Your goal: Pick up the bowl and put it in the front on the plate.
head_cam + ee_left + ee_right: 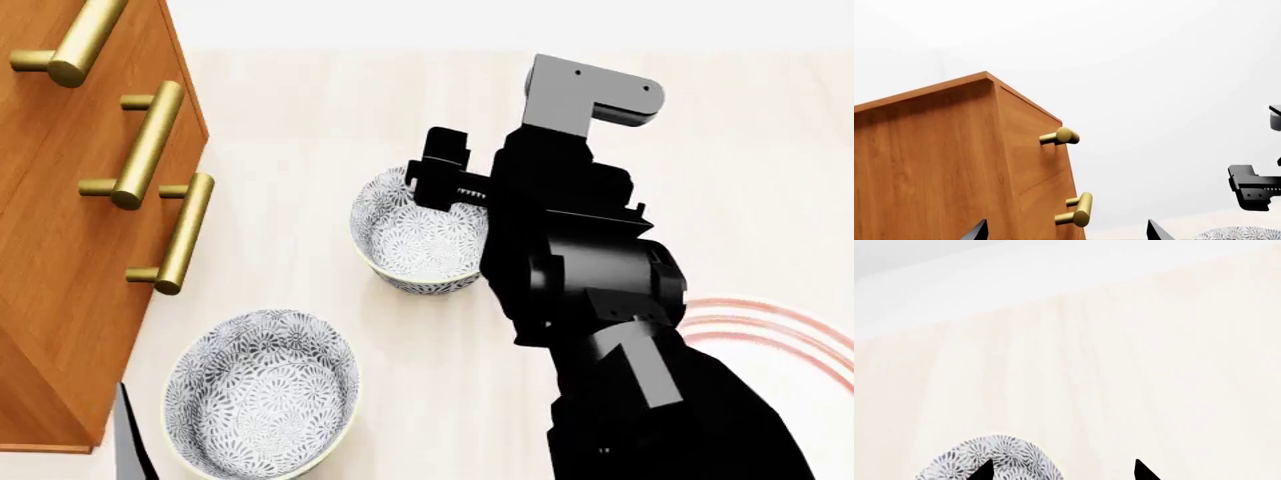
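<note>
The bowl sits on the pale table, the farther of the two patterned bowls in the head view, with the right gripper hanging over its far right rim. Which bowl counts as "in the front" is a judgement; I take it to be this one because the arm is placed above it. In the right wrist view the two fingertips stand well apart, so the jaws are wide and hold nothing, and one tip shows over the bowl's patterned rim while the other lies outside it. To do the grasp well, the gripper should come straight down so one finger goes inside the wall and the other outside, then close on the rim without pushing the bowl sideways, since a light, deep bowl would likely slide or tip. A second bowl lies nearer and to the left, close to the wooden cabinet with its brass handles. The plate, marked by red rings, is partly hidden behind the right arm, near and to the right, so the carry will be short. The left gripper faces the cabinet, its tips wide apart and empty, well clear of the work.
</note>
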### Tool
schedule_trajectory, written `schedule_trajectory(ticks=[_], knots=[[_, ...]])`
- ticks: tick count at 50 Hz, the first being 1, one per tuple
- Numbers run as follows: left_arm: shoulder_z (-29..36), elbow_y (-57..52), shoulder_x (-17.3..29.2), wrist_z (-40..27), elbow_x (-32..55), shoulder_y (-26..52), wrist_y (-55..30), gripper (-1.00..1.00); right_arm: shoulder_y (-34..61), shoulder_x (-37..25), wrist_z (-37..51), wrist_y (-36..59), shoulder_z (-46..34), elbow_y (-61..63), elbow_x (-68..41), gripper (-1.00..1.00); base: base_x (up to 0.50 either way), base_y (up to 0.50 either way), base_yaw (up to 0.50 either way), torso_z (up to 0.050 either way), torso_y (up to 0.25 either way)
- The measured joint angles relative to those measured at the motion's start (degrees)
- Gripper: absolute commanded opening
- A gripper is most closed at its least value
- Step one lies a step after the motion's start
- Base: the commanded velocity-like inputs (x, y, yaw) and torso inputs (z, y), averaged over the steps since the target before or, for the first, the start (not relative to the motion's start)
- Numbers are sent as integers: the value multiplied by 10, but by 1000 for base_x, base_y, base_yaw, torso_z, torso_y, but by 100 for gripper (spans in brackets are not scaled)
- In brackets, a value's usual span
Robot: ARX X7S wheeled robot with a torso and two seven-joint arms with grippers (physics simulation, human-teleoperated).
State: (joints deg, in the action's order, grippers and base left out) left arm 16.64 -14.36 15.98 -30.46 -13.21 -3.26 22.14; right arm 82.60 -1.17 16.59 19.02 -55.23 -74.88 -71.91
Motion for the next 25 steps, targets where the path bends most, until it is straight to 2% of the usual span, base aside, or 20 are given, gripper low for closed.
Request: schedule_trajectory(ticks=[16, 25], knots=[[5, 2, 3, -2, 0, 1, -2, 100, -7, -3, -5, 4, 1, 5, 1, 100, 0, 0, 0, 0, 0], [8, 3, 4, -3, 0, 2, -6, 100, -35, -42, 41, 29, 16, 102, -22, 100, 0, 0, 0, 0, 0]])
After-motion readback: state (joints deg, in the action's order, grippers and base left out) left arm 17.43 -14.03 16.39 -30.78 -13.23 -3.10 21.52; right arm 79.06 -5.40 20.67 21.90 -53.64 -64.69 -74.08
